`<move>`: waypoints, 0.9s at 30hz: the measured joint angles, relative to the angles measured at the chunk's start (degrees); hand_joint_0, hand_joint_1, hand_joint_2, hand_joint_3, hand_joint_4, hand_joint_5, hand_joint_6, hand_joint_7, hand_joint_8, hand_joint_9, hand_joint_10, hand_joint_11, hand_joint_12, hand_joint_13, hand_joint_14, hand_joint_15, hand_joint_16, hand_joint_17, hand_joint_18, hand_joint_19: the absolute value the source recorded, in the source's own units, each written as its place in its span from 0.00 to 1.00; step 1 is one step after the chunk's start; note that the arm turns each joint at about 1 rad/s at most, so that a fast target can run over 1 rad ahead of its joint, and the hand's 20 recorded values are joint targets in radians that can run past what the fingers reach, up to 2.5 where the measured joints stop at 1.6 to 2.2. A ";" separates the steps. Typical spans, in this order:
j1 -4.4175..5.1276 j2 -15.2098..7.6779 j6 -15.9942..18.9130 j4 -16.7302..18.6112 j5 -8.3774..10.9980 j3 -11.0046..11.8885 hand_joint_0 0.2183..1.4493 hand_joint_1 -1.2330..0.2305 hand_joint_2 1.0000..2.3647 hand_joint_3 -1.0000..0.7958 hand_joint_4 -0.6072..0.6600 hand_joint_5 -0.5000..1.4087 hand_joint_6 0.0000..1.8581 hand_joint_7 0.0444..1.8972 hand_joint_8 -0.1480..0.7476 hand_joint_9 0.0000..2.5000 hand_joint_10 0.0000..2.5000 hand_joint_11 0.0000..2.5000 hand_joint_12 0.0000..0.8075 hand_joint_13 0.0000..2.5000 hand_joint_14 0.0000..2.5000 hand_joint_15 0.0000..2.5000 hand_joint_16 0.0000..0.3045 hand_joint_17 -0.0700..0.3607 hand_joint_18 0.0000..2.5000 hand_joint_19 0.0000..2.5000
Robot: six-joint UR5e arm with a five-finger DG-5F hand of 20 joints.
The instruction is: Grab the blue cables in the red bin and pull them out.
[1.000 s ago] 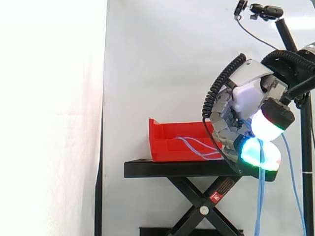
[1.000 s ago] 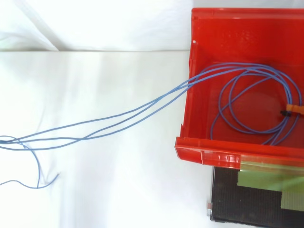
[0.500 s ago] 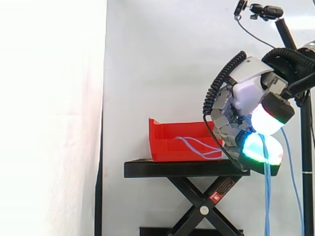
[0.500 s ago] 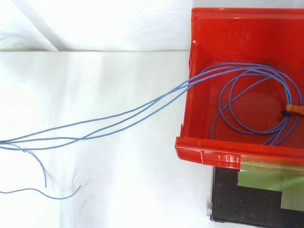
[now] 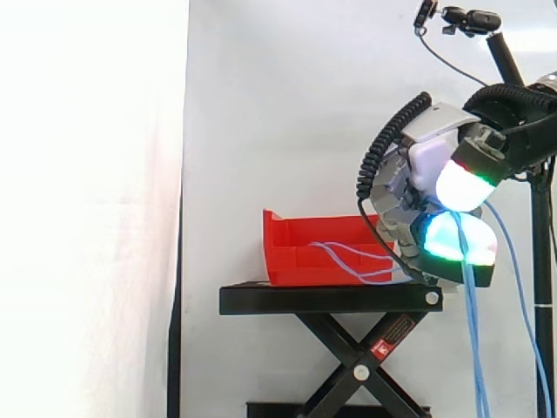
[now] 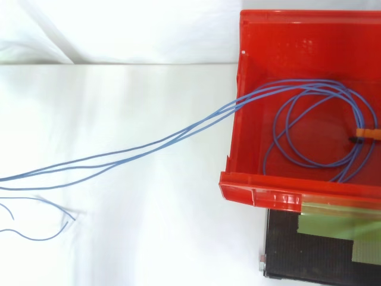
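- The hand (image 5: 425, 163) sits off the right end of the black stand (image 5: 331, 299) and a bit above its top, tilted down. Its fingers are curled in tight around the blue cables (image 6: 149, 146), so it's gripping them.
- The glowing pads (image 5: 459, 181) show white with a red band on top, and cyan-green on the one just below.
- From the side, a few strands come up out of the red bin (image 5: 305, 252), run right into the curled fingers, then hang straight down below the hand past the stand's edge.
- From above, a good chunk of cable is looped on the bin floor. A bundle of strands goes over the bin's left wall and stretches across the white surface to the left edge, with a couple of loose ends curling at lower left.
- There's a small orange tie (image 6: 368, 132) on the loop near the bin's right side.
- Labels: a red sticker (image 5: 393, 334) on the stand's scissor leg has print too tiny to read. The stand top has strips of greenish tape (image 6: 324, 225) with no writing I can make out.
- A small camera on a pole (image 5: 470, 18) sits top right in the side view.
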 measured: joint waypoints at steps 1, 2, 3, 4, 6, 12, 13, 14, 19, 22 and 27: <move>0.00 0.00 0.20 0.00 -0.01 0.00 0.48 0.24 0.00 0.00 0.58 0.69 0.39 0.35 0.48 0.31 0.78 0.51 0.40 0.39 0.68 0.46 0.13 0.36 0.32 0.48; 0.02 0.00 0.42 0.00 -0.04 0.00 0.50 0.24 0.00 0.00 0.58 0.69 0.39 0.34 0.47 0.31 0.78 0.51 0.39 0.39 0.68 0.46 0.12 0.36 0.32 0.48; 0.04 0.00 0.56 0.00 -0.06 0.00 0.50 0.23 0.00 0.00 0.57 0.69 0.39 0.35 0.47 0.31 0.78 0.51 0.38 0.39 0.67 0.47 0.12 0.36 0.32 0.48; 0.05 0.00 0.71 0.00 -0.08 0.00 0.52 0.23 0.00 0.00 0.58 0.69 0.39 0.35 0.47 0.32 0.78 0.52 0.38 0.40 0.67 0.47 0.12 0.36 0.32 0.48; 0.04 0.00 0.99 0.00 -0.09 0.00 0.53 0.23 0.00 0.03 0.58 0.68 0.38 0.36 0.47 0.32 0.78 0.51 0.38 0.40 0.67 0.47 0.12 0.35 0.32 0.48; 0.09 0.00 2.04 0.03 -0.12 0.00 0.55 0.22 0.01 0.12 0.59 0.65 0.38 0.35 0.48 0.31 0.79 0.51 0.39 0.40 0.66 0.47 0.12 0.36 0.32 0.48; 0.09 0.00 2.21 0.03 -0.12 0.00 0.55 0.21 0.01 0.13 0.60 0.64 0.38 0.35 0.48 0.31 0.78 0.51 0.38 0.40 0.66 0.48 0.12 0.36 0.32 0.48; 0.10 0.00 2.41 0.02 -0.12 0.00 0.55 0.21 0.01 0.13 0.60 0.64 0.38 0.35 0.48 0.31 0.78 0.51 0.39 0.40 0.66 0.47 0.12 0.36 0.32 0.48; 0.08 0.00 3.08 0.29 -0.12 0.00 0.56 0.20 0.01 0.18 0.61 0.61 0.37 0.34 0.48 0.30 0.79 0.50 0.39 0.39 0.67 0.47 0.13 0.36 0.32 0.47; 0.09 0.00 3.30 0.50 -0.12 0.00 0.57 0.19 0.01 0.24 0.61 0.58 0.41 0.32 0.48 0.29 0.80 0.50 0.39 0.39 0.67 0.47 0.13 0.37 0.31 0.47; 0.09 0.01 3.49 0.60 -0.12 0.01 0.58 0.18 0.02 0.32 0.62 0.53 0.44 0.30 0.49 0.27 0.80 0.50 0.40 0.38 0.68 0.47 0.13 0.37 0.31 0.47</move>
